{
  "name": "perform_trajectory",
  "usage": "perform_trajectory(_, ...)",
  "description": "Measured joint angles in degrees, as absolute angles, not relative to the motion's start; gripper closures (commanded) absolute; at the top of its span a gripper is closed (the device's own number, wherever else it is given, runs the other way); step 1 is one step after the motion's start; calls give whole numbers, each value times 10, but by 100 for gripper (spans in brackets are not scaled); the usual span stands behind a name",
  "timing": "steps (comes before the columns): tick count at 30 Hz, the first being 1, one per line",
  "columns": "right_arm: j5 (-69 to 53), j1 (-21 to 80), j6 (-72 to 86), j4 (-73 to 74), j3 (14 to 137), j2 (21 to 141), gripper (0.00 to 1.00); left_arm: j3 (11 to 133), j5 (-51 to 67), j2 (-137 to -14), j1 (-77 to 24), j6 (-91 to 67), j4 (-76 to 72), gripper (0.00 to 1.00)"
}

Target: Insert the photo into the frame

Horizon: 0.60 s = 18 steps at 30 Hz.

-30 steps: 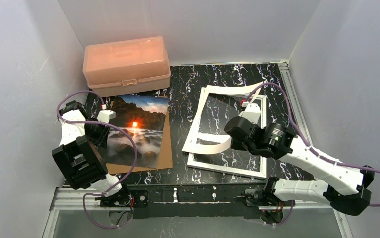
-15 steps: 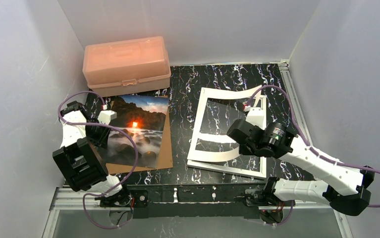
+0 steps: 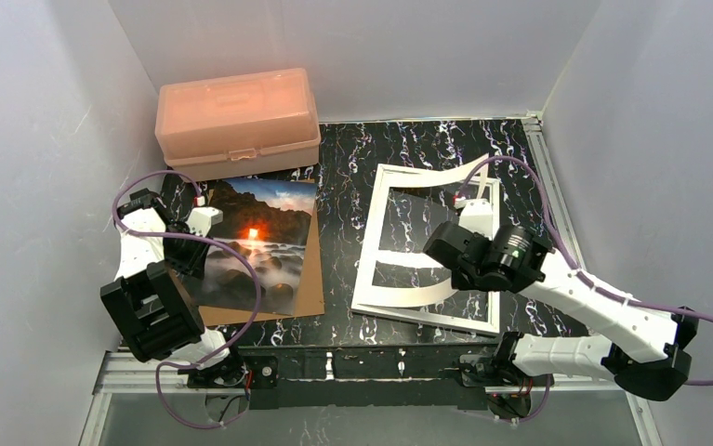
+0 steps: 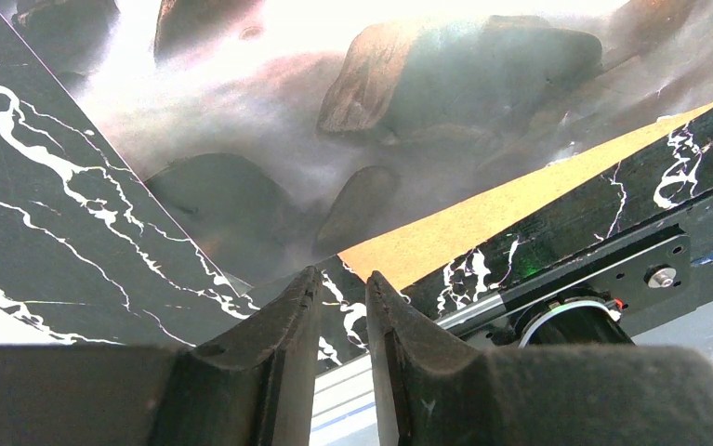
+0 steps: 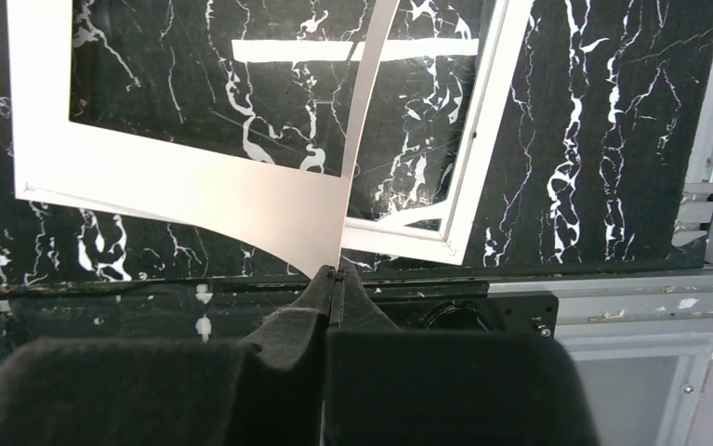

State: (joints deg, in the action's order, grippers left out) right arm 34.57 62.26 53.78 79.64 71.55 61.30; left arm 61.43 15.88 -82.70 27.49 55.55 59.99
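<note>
On table (image 3: 343, 186), left half: photo (image 3: 255, 242), picture side up, flat on board (image 3: 313, 283), which shows as a brown strip along its right and near edges; not yet in frame. Box (image 3: 236, 121) stands behind, at the back wall, just beside photo's far edge

Right half: frame (image 3: 424, 316), flat, marble showing through its pane. Mat (image 5: 194, 186), white card with a window, lies partly over frame, one corner raised and bowed

Right gripper (image 5: 334, 277): fingers pinched fully together on mat's near corner, and the card curls up from the table to the pinch. Likely purpose: holding mat by one corner so it can be lined up and laid down on frame

Left gripper (image 4: 343, 288): low over the table at photo's left edge, fingers a narrow slit apart, nothing between them. Likely purpose: waiting where board raises photo's rim enough for a fingertip to get under
</note>
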Motion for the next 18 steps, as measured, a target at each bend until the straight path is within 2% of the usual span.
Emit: perform_trajectory(18,373,585,500,796,715,615,99,612,157,-826,261,553,600,77)
